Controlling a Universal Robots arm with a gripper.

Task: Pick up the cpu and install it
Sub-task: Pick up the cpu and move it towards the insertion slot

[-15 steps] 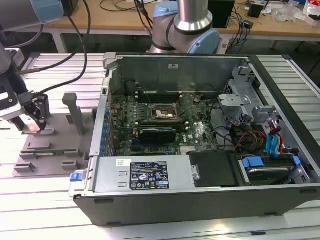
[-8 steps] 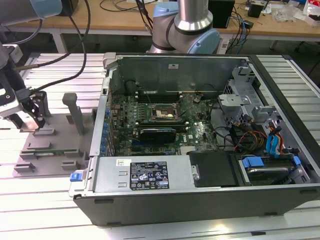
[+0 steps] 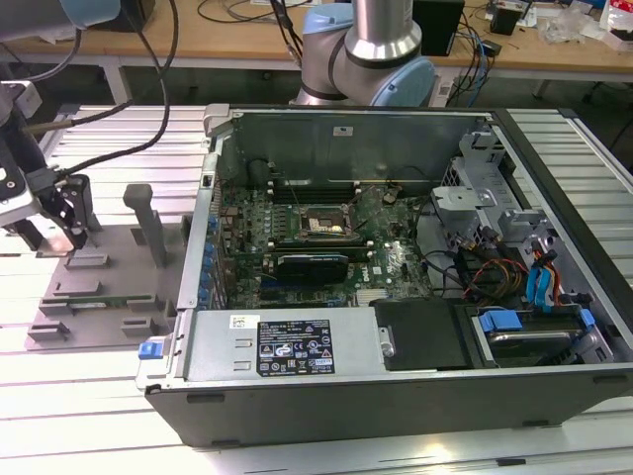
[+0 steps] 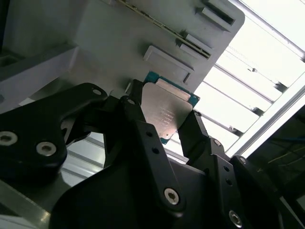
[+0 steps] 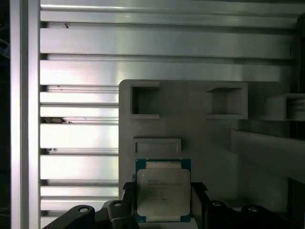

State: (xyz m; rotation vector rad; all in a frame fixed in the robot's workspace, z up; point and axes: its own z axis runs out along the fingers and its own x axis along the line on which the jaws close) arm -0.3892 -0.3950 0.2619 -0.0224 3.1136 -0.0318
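The gripper [image 4: 162,114] is pinching the cpu [image 5: 163,193] flat between its jaws, one finger on each opposite edge, at the grey holder [image 5: 190,119]. The socket [image 3: 321,223] is sitting well apart, toward the exterior view's right, inside the open computer case [image 3: 415,134].

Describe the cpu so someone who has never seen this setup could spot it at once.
At the exterior view's left, beside the open computer case, lies a grey fixture plate with the gripper over it. In both wrist views the cpu sits between the gripper's black fingers. It alone is a flat silvery square with a thin green rim; the plate's raised blocks are plain grey.
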